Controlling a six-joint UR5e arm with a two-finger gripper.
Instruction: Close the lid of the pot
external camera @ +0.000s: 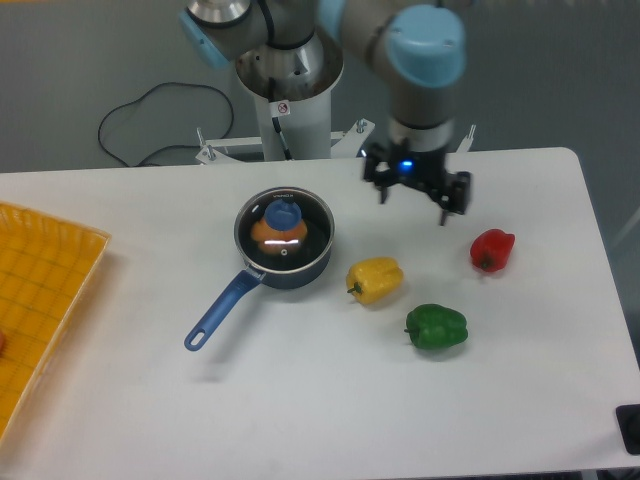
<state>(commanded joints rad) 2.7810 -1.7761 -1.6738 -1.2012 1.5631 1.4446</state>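
The dark blue pot (300, 272) stands left of the table's middle, its bright-blue handle (220, 312) pointing to the front left. The glass lid (310, 225) with its blue knob (283, 213) lies flat on the pot's rim, and something orange shows through the glass. My gripper (414, 204) hangs well to the right of the pot, above the table near the back. It is open, with nothing between its fingers.
A yellow pepper (375, 279) lies just right of the pot, a green pepper (436, 327) in front of it, and a red pepper (492, 249) farther right. A yellow tray (40, 300) fills the left edge. A black cable (150, 110) runs behind the table.
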